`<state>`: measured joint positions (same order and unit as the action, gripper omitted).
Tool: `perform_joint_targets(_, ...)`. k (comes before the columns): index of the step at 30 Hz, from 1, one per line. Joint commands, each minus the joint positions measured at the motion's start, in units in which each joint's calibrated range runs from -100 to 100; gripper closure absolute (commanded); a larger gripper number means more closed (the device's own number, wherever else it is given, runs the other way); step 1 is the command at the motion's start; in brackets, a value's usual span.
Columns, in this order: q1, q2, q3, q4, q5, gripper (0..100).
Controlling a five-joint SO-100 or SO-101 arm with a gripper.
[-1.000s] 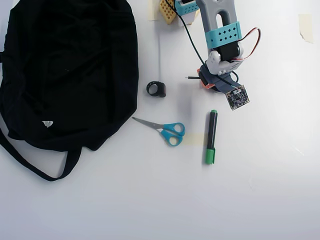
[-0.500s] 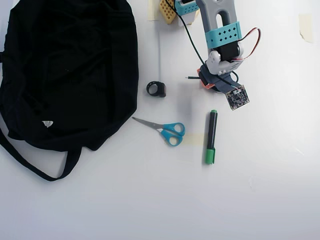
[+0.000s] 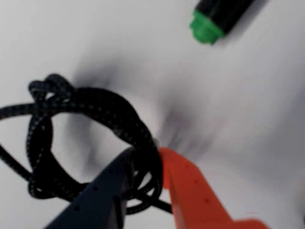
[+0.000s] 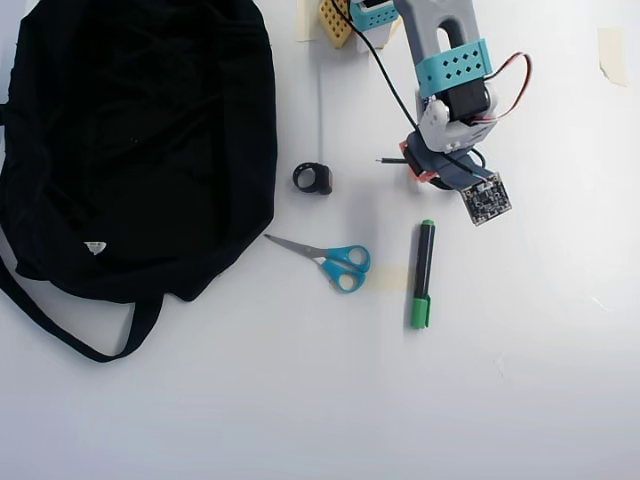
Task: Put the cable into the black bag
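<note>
End effector (image 3: 151, 157): clamped on the coiled cable (image 3: 90, 107), between dark and orange fingers. Cable position: worktop (image 4: 520, 380), 3 o'clock of the black bag (image 4: 140, 140), 12 o'clock of the green marker (image 4: 423, 273).

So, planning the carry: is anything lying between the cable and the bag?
Yes. In the overhead view a small black ring clip lies on the table between the cable at the fingers and the bag. The scissors lie lower, off the straight line.

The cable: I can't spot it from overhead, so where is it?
The cable lies coiled under the wrist, between the fingers in the wrist view, right of the ring clip, above the marker.
</note>
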<state>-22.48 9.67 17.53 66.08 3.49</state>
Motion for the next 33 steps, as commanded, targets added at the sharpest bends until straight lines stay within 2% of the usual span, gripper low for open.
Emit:
perform_joint_targets(1,-0.4,-1.7,-6.9,6.4,0.2,98)
perform_joint_targets(7,-0.4,-1.8,-12.7,12.7,0.3,98)
perform_joint_targets(33,4.1,-6.7,-18.6,24.5,-0.3,98)
